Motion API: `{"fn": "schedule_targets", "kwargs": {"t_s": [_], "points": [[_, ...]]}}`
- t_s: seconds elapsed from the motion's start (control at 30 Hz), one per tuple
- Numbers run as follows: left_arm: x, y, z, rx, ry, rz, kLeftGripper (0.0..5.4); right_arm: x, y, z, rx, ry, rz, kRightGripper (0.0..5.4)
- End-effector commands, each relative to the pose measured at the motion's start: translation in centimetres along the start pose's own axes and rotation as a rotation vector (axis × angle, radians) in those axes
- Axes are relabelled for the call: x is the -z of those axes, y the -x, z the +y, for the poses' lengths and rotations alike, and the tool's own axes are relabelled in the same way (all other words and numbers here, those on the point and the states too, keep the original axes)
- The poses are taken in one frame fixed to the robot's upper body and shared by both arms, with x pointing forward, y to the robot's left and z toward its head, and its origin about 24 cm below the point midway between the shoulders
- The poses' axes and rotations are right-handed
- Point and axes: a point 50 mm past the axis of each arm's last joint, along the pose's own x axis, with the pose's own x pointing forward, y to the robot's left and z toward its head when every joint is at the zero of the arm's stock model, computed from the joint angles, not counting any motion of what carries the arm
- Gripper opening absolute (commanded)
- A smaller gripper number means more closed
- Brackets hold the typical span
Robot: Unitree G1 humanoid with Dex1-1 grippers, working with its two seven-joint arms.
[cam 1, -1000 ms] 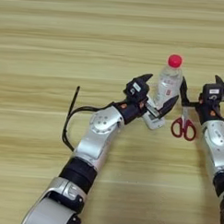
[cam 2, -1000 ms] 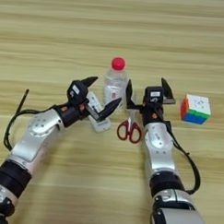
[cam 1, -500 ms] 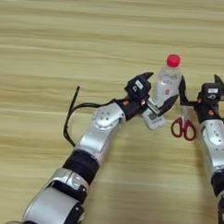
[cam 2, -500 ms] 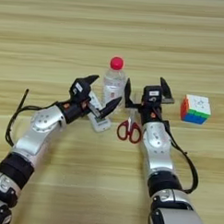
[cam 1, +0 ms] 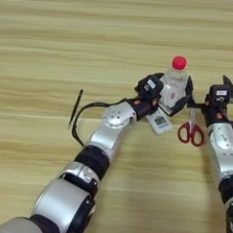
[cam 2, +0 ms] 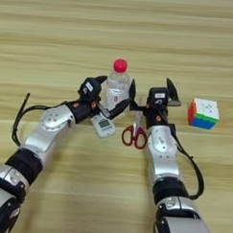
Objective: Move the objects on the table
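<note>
Left eye view: the light-brown plank table (cam 1: 54, 48) fills the frame. The thin black pen (cam 1: 75, 107) lies toward its left edge. The left gripper (cam 1: 168, 97), fingers spread, flanks the small clear red-capped bottle (cam 1: 174, 82) standing mid-table, label unreadable; the white screen remote (cam 1: 159, 122) lies partly hidden beneath.

Right eye view: the right gripper (cam 2: 149, 93), fingers spread, hovers over red-handled scissors (cam 2: 135, 131); a multicoloured cube (cam 2: 203, 113) sits toward the right edge.

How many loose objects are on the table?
5: the bottle between the left gripper and right gripper, the remote below it, scissors beside that, a pen far left, a colour cube right.
</note>
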Motion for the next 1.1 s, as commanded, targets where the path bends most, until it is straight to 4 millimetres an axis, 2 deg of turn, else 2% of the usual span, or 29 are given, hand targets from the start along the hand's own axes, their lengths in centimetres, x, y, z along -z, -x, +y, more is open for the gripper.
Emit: {"fn": "schedule_targets", "kwargs": {"t_s": [0.03,0.33,1.1], "points": [[-0.6,-1.3,-0.2,0.019,-0.016,-0.002,5.4,0.0,0.1,0.3,-0.003,-0.005,0.012,5.36],[-1.1,-2.5,0.0,0.019,-0.017,0.006,5.4,0.0,0.1,0.4,-0.004,-0.006,0.013,5.36],[-0.9,-2.9,0.2,0.0,-0.005,0.032,5.4,-0.1,0.2,0.4,-0.006,-0.005,0.012,5.36]]}}
